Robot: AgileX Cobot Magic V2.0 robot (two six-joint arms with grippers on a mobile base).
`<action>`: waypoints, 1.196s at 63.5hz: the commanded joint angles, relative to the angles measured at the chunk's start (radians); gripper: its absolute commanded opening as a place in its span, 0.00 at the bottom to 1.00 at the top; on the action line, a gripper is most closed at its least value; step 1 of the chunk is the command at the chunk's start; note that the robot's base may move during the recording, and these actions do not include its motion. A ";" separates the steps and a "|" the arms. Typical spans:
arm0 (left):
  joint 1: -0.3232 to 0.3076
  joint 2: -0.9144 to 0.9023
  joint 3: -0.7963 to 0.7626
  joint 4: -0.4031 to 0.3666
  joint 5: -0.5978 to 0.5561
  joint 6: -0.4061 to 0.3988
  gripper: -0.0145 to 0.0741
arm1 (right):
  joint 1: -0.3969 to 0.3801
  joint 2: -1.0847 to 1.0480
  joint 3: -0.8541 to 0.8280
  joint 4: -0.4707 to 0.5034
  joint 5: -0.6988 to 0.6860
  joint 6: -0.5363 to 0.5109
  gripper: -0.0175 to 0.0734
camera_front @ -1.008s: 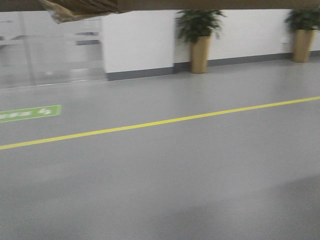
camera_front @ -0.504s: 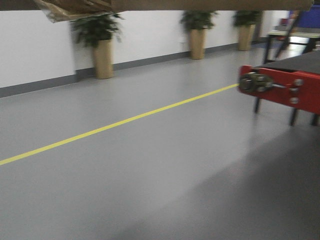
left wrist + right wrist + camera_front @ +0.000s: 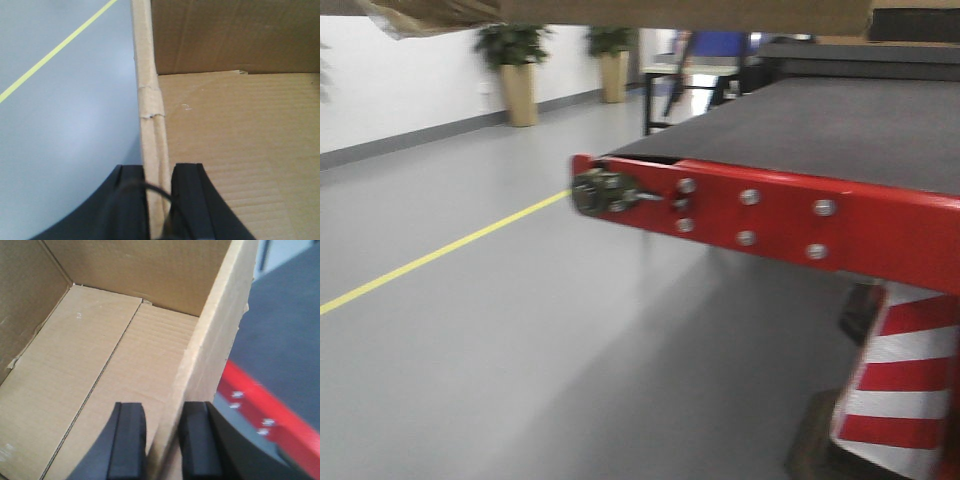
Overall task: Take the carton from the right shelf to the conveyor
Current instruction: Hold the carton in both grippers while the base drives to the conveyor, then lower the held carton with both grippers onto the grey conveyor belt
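Carton (image 3: 240, 130) fills both wrist views, left pincer (image 3: 159, 200) clamped on its left wall, right pincer (image 3: 162, 440) clamped on its right wall; conveyor (image 3: 285, 335) lies lower right, beyond that wall.

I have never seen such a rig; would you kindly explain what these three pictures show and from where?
This is a two-armed robot on a wheeled base. The front view looks ahead: the conveyor, red-framed with a dark belt, and an edge of the carton along the top. The other two cameras sit on the wrists. The left gripper clamps the carton's left wall, the right gripper its right wall, one finger inside and one outside. The carton is open and looks empty.
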 commanded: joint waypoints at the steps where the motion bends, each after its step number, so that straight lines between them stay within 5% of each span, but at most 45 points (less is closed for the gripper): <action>1: 0.002 -0.011 -0.012 0.085 -0.028 0.007 0.15 | 0.000 -0.019 -0.009 -0.028 -0.025 -0.027 0.13; 76: 0.002 -0.011 -0.012 0.086 -0.028 0.007 0.15 | 0.000 -0.019 -0.009 -0.028 -0.025 -0.027 0.13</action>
